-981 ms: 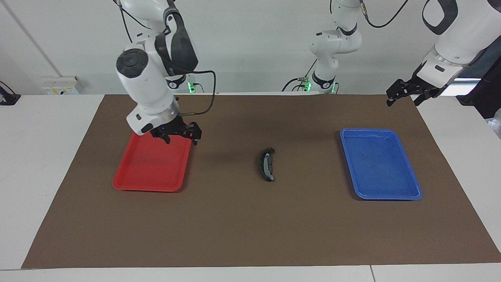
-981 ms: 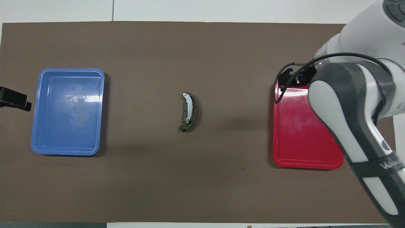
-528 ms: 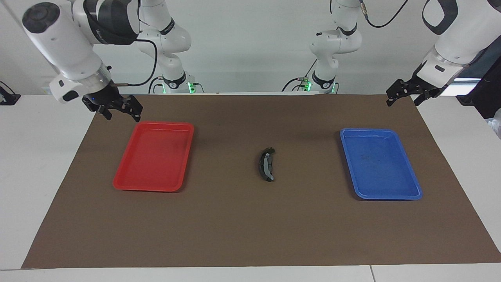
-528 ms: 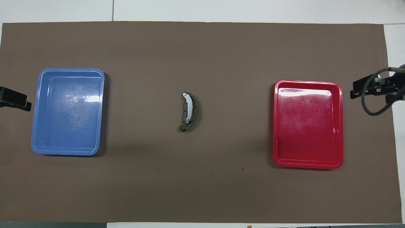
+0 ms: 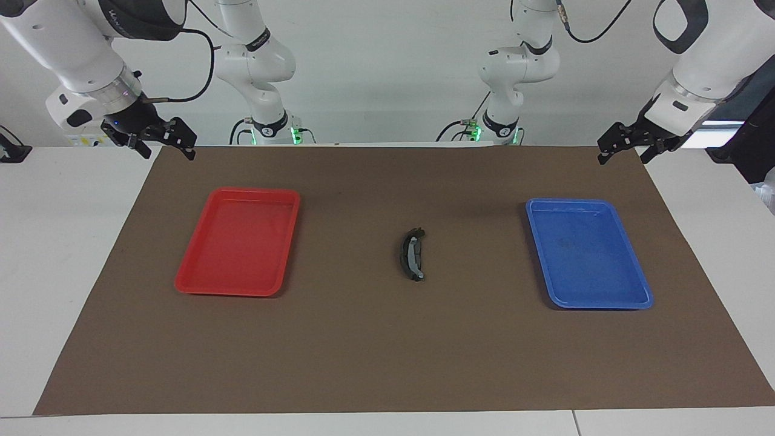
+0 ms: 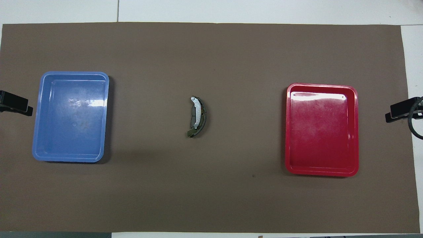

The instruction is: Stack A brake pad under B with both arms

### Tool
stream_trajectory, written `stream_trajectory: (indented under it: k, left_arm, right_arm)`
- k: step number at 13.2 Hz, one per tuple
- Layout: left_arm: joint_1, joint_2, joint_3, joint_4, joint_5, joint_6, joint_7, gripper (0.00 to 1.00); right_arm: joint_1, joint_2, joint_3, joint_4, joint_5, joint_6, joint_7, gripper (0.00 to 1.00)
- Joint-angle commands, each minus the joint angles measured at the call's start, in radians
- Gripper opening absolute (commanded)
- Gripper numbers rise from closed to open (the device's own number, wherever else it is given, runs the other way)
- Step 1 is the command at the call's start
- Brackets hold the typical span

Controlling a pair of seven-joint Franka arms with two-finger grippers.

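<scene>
B (image 5: 412, 254), the black crescent brake shoe with a lighter grey strip, lies at the middle of the brown mat; it also shows in the overhead view (image 6: 197, 114). The A brake pad (image 6: 192, 116) is mostly hidden under it, with only a short dark edge showing at the inner side of the curve. My right gripper (image 5: 164, 144) is open and empty, in the air over the middle of the mat's edge at the right arm's end. My left gripper (image 5: 623, 148) is open and empty, over the middle of the mat's edge at the left arm's end, where that arm waits.
A red tray (image 5: 209, 284) lies toward the right arm's end and a blue tray (image 5: 605, 303) toward the left arm's end. Nothing lies in either. In the overhead view only the tips of the left gripper (image 6: 16, 105) and the right gripper (image 6: 398, 112) show at the edges.
My right arm has risen from over the red tray and swung out to the middle of the mat's edge at its own end. The stack and my left arm have not moved.
</scene>
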Motion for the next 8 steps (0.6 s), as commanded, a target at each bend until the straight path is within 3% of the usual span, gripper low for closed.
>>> stream_trajectory:
  k: [1,8]
  left_arm:
    - [0.010,-0.025,-0.005,-0.029,0.003,0.016,0.015,1.00]
    - [0.010,-0.025,-0.005,-0.029,0.003,0.016,0.015,1.00]
  right_arm:
    - [-0.015,-0.048,0.004,-0.052,-0.014,0.029,-0.028,1.00]
    - [-0.014,-0.063,-0.008,-0.059,-0.014,0.030,-0.051,1.00]
